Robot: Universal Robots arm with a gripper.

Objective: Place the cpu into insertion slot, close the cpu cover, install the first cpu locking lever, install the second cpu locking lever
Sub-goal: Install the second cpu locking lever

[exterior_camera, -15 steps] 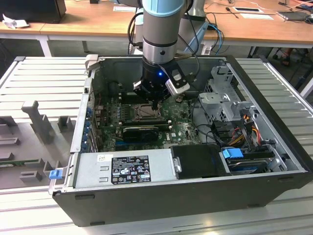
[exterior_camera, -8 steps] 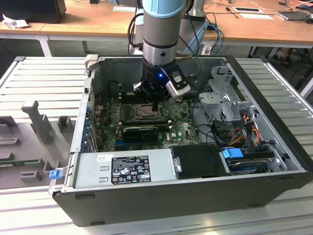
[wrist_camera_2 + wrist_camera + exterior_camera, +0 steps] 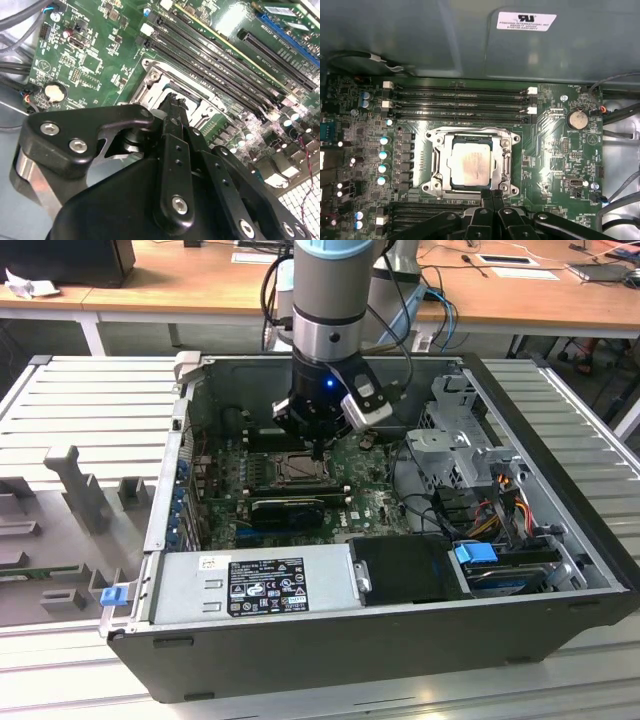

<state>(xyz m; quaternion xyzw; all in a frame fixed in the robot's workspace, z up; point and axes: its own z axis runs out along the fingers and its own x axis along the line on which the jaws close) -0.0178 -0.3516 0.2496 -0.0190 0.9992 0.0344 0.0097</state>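
Cpu (image 3: 471, 166) is seated in slot (image 3: 434, 165) just ahead of jaws pressed together, nothing held; light, stiff, fragile, best gripped by edges.

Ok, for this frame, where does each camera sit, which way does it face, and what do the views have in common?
Exterior view: off the arm, above the open computer case, looking down into it; the arm's wrist and claw hang over the insertion slot.
First wrist view: on the arm, facing straight down at the cpu seated in the insertion slot; the claw tips show.
Second wrist view: on the arm, looking obliquely past the claw at the insertion slot.
All three share slot and claw.
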